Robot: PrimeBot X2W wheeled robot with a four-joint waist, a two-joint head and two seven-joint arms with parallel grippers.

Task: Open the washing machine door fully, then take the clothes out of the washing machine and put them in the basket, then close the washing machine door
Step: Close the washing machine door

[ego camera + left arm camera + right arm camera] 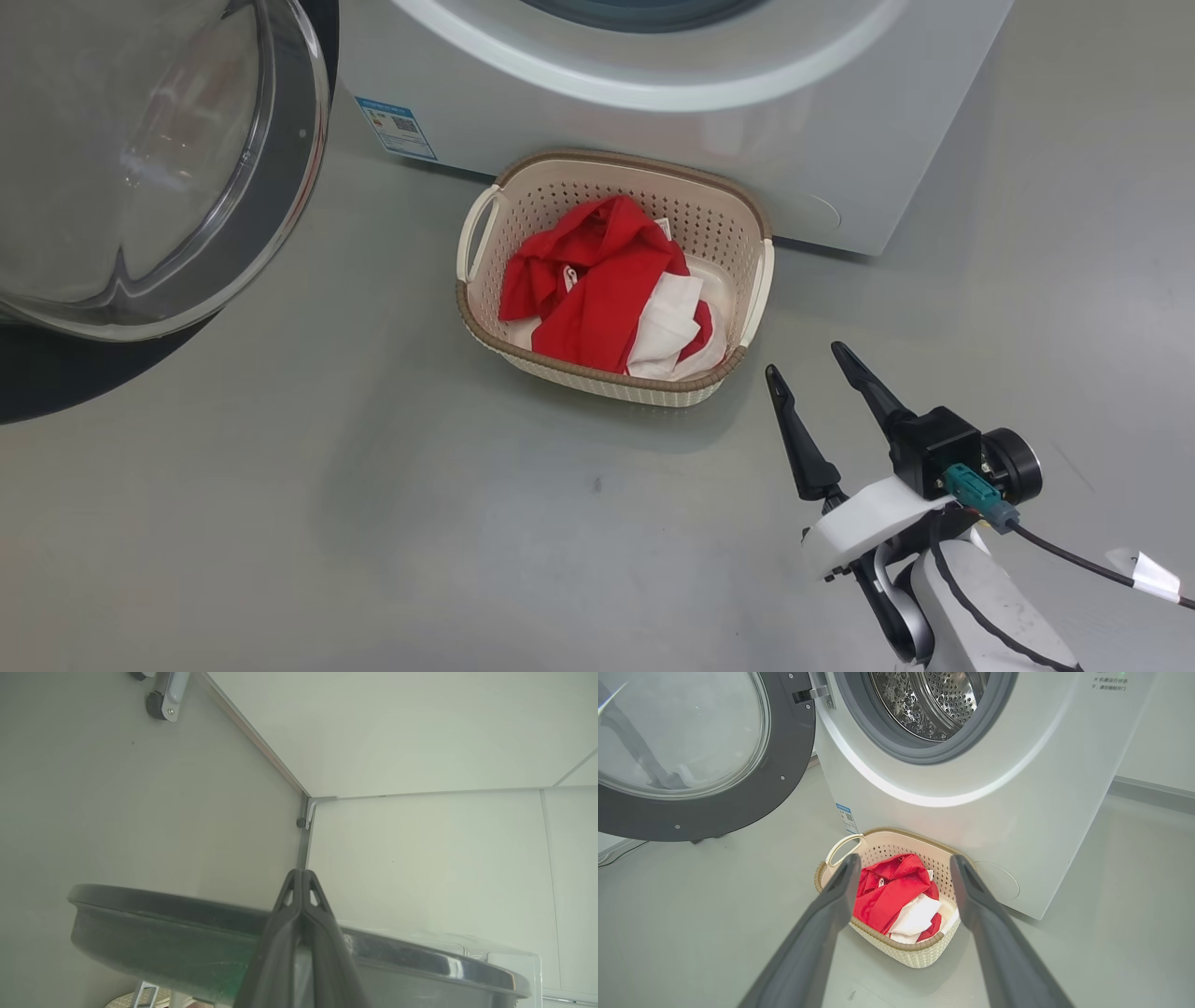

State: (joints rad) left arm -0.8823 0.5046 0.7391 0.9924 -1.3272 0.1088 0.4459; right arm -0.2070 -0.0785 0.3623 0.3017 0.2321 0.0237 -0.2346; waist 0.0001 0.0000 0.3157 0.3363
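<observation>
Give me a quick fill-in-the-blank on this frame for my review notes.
The clothes lie in the ____.
The washing machine door stands ____.
The left gripper is ____.
The right gripper, open, holds ____.
Missing words: basket, open, shut, nothing.
</observation>
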